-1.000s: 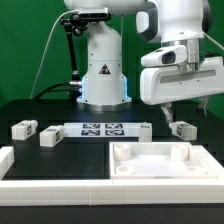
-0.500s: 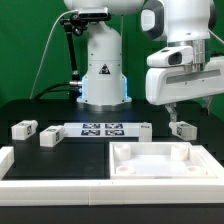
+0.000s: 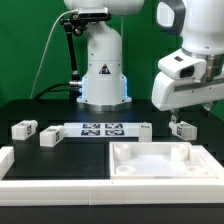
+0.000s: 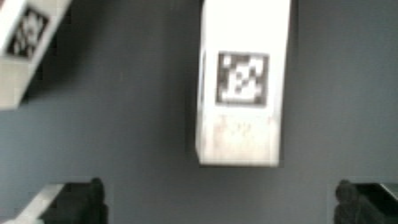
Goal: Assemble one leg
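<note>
A leg [image 3: 184,129], a small white block with a coded tag, lies on the black table at the exterior view's right. My gripper [image 3: 176,114] hangs just above it, open and empty. In the wrist view this leg [image 4: 240,85] lies lengthwise ahead of the gripper [image 4: 221,203], between the lines of the two dark fingertips [image 4: 71,202], untouched. A second tagged leg [image 4: 25,50] lies tilted beside it at the picture's edge. Two more legs [image 3: 24,128] [image 3: 50,137] lie at the exterior view's left.
The marker board [image 3: 100,128] lies in the middle in front of the robot base [image 3: 103,75]. A wide white square piece with corner sockets [image 3: 155,160] sits at the front right. A white raised border [image 3: 20,170] runs along the front left.
The arm has moved toward the exterior view's right, bringing the open gripper over the right-hand leg. No part has moved.
</note>
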`<act>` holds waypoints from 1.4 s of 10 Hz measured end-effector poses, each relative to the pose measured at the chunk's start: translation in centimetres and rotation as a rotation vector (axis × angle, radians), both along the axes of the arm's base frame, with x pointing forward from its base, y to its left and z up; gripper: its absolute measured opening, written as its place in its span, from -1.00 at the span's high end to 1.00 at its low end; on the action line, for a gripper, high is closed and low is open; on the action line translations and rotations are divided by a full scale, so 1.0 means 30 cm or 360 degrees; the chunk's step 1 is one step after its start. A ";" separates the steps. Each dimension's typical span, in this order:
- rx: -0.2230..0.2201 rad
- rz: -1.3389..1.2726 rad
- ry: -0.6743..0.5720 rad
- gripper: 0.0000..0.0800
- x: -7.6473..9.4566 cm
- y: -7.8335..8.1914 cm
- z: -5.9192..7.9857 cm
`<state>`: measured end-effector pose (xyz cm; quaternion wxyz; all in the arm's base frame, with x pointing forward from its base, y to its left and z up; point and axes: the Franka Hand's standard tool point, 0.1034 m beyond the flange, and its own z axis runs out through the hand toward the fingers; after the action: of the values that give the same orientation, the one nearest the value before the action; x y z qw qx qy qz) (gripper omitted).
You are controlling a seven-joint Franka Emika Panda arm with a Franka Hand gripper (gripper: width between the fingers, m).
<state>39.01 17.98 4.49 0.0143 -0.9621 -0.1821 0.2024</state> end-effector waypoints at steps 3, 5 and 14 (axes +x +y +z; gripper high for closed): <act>-0.0130 0.0028 0.0349 -0.62 -0.045 -0.010 -0.040; -0.0276 0.0056 0.0568 -0.62 -0.075 -0.005 -0.076; -0.0350 0.0086 0.0723 0.02 -0.104 -0.009 -0.133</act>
<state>35.90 17.71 0.48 -0.0553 -0.8824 -0.1769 0.4324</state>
